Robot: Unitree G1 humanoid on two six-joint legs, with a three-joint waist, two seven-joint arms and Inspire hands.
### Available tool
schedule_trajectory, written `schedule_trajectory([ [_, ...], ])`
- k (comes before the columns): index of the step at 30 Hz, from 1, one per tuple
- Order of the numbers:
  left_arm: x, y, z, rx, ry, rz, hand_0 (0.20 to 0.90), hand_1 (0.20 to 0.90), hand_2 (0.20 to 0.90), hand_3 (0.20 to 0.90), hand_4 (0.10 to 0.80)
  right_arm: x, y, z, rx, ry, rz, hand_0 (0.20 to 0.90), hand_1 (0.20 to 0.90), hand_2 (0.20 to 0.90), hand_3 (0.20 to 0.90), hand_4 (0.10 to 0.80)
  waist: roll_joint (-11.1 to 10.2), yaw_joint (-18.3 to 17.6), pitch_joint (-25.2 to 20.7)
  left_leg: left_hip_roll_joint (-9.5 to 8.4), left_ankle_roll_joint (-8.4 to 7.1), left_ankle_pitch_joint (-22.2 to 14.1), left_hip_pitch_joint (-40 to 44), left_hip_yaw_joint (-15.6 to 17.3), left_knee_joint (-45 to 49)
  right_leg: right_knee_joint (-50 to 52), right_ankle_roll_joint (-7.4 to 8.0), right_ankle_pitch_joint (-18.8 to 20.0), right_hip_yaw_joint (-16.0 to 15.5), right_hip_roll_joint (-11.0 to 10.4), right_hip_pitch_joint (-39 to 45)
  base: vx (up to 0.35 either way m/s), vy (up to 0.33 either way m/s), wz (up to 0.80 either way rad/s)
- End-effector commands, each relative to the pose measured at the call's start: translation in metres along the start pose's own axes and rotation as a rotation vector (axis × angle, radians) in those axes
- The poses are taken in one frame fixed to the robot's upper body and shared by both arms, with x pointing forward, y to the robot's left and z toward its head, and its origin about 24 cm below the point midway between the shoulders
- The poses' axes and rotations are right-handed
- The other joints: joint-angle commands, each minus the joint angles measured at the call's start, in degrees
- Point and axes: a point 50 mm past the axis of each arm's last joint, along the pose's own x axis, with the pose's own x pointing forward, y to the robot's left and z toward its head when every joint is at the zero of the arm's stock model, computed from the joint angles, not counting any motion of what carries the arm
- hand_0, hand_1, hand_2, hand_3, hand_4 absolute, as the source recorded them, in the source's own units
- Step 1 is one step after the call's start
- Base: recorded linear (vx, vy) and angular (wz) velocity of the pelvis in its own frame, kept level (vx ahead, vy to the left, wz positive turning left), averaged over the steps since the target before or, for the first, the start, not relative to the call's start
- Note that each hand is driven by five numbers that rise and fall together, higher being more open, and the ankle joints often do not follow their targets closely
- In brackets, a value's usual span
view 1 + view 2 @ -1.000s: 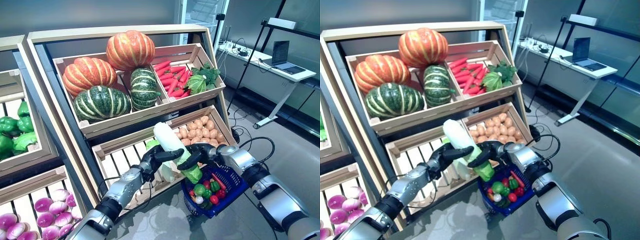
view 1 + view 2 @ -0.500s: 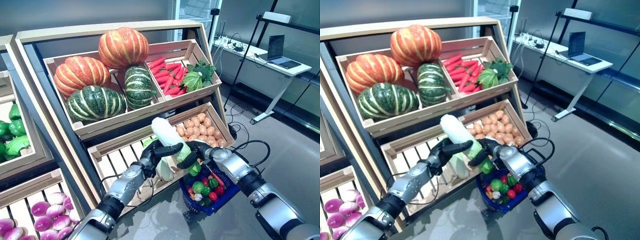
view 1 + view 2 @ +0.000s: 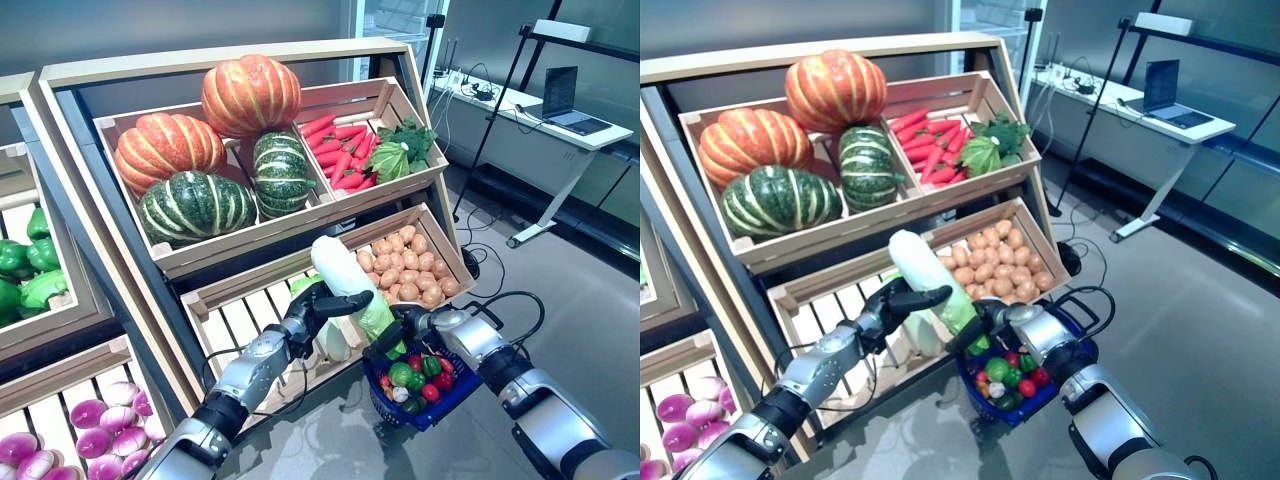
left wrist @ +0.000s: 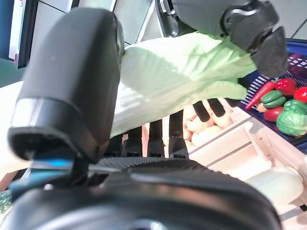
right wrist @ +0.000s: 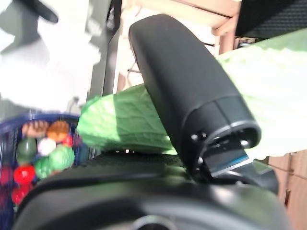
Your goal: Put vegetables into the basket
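A long napa cabbage [image 3: 345, 280], white at its top and green at its lower end, is held tilted in front of the stand's lower crate. My left hand [image 3: 310, 315] is shut on its middle from the left; the thumb [image 4: 72, 81] lies across the leaves [image 4: 177, 72]. My right hand [image 3: 408, 330] is open around the green end [image 5: 124, 124], just above the blue basket [image 3: 458, 385] on the floor. The basket holds small green and red vegetables and a carrot [image 4: 261, 93].
The wooden stand [image 3: 60, 130] with slanted crates rises right behind both hands. The lower crate's front edge [image 3: 250, 290] is beside my left hand. A desk with a laptop [image 3: 560, 95] stands at the far right. Open grey floor [image 3: 590, 290] lies to the right of the basket.
My right hand has moved down and right along the cabbage's green end, closer to the basket. The cabbage has followed slightly. The camera has shifted a little.
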Motion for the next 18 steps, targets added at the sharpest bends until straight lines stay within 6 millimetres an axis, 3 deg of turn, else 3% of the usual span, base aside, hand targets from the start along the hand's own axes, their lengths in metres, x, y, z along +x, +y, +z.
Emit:
schedule_trajectory([
  [1, 0.010, -0.050, 0.107, -0.032, -0.503, -0.252, 0.300, 0.300, 0.300, 0.300, 0.400, 0.003, 0.017, 0.040, 0.108, -0.182, 0.115, 0.300, 0.300, 0.300, 0.300, 0.400, 0.0, 1.3, -3.0, -1.89, 1.09, -2.9, 0.5, -2.2, 0.1, 1.9, -3.64, 2.3, 2.1, 1.4, -2.8, 0.000, 0.000, 0.00],
  [18, 0.010, -0.045, 0.085, -0.013, -0.420, -0.262, 0.300, 0.300, 0.300, 0.300, 0.400, -0.007, 0.010, 0.056, 0.215, -0.345, 0.017, 0.300, 0.300, 0.300, 0.300, 0.400, 0.2, 0.7, -3.4, -1.77, 1.15, -2.9, 0.3, -2.0, 0.0, 1.7, -3.50, 2.6, 2.5, 1.6, -3.3, 0.000, 0.000, 0.00],
])
